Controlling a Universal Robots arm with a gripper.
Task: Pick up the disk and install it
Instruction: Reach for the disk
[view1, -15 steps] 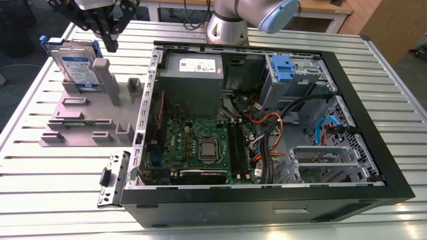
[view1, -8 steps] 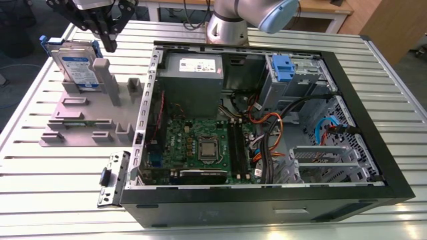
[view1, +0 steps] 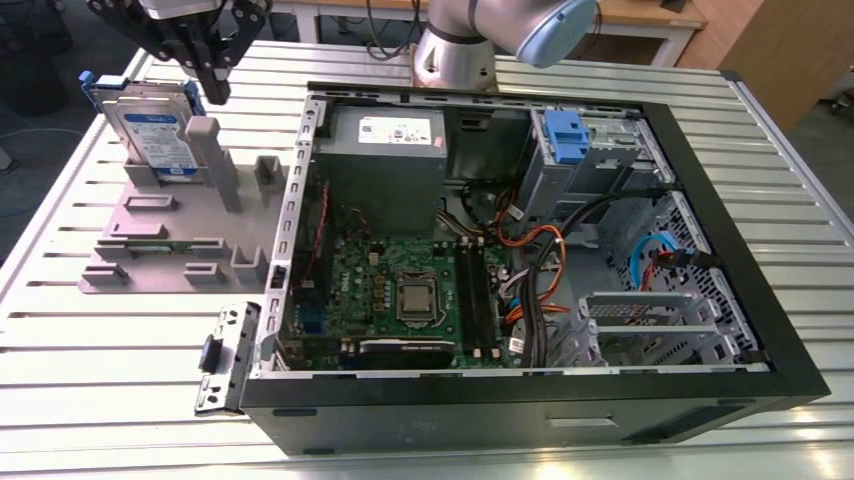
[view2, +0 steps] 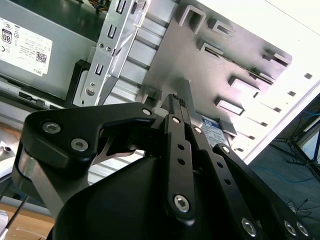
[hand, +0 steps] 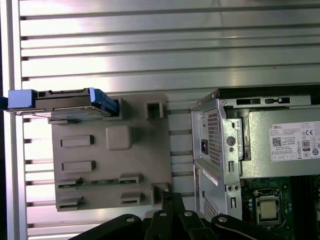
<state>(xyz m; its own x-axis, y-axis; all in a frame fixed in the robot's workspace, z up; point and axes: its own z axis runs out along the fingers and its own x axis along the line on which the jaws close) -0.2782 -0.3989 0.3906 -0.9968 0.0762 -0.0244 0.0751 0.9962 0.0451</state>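
My tool (view1: 214, 88) hangs above and to one side of the disk (view1: 154, 128), narrow, holding nothing; disk stands upright in grey fixture (view1: 174, 235) on table (view1: 107, 350).

One disk (view1: 155, 135) is being counted in one grey holder (view1: 158, 228) on one table (view1: 120, 410). One computer case (view1: 534, 402) is being shown holding one power supply (view1: 387, 130), one blue caddy (view1: 567, 135) and one processor (view1: 418, 300).

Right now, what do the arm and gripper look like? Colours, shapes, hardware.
In the exterior view, the silver-grey round-bodied arm has smooth metallic tube sections and a pale blue joint cap. In the second wrist view, the matte black gripper has a bulky rounded body and flat link bars with rows of small holes. The bars are pinned with silver socket-head screws.
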